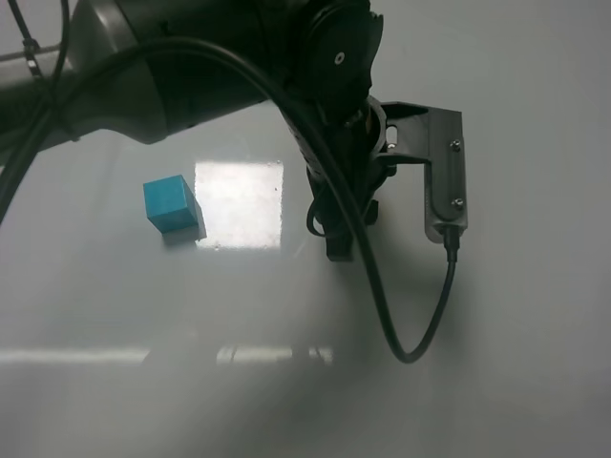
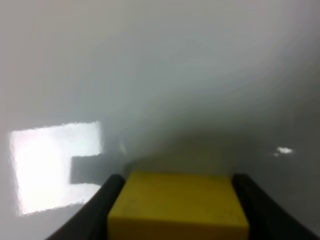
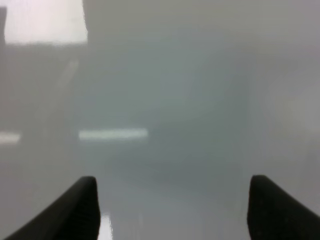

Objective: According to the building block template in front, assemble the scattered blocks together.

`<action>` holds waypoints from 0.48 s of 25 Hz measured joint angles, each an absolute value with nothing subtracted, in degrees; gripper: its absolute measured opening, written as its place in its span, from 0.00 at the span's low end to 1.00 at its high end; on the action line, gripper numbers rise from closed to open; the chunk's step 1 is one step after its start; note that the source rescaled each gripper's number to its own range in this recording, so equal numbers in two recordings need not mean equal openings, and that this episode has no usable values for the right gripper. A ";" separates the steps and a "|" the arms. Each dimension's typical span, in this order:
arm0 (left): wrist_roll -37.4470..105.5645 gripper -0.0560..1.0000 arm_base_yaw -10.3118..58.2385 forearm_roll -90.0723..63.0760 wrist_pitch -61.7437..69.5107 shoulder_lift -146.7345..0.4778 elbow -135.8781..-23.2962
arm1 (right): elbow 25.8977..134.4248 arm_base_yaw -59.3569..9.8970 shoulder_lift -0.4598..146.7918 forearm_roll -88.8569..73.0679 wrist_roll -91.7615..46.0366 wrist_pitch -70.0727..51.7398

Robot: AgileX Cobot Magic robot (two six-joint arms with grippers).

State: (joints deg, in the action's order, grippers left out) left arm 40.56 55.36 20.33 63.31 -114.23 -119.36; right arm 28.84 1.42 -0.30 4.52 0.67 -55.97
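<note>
In the left wrist view my left gripper [image 2: 177, 179] is shut on the yellow cube [image 2: 177, 205], with one dark finger against each side. In the exterior high view the left gripper [image 1: 339, 243] points down at the table's middle, and the arm hides the yellow cube there. The teal cube [image 1: 174, 205] sits alone on the white table, left of this gripper and apart from it. My right gripper [image 3: 172, 179] is open and empty over bare table. It does not show in the exterior high view. The yellow-teal template bar is out of view.
A bright square light reflection [image 1: 239, 205] lies on the table between the teal cube and the left gripper. The left arm's camera bracket [image 1: 444, 176] and a hanging black cable loop [image 1: 410, 353] sit right of the gripper.
</note>
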 joint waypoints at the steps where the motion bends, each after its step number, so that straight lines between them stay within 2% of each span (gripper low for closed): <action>1: 40.48 0.09 55.31 20.26 63.76 -114.27 -119.81 | 28.84 1.42 -0.30 4.52 0.67 -55.97; 12: 40.15 0.09 57.59 24.31 69.75 -109.42 -129.86 | 28.84 1.42 -0.30 4.52 0.67 -55.97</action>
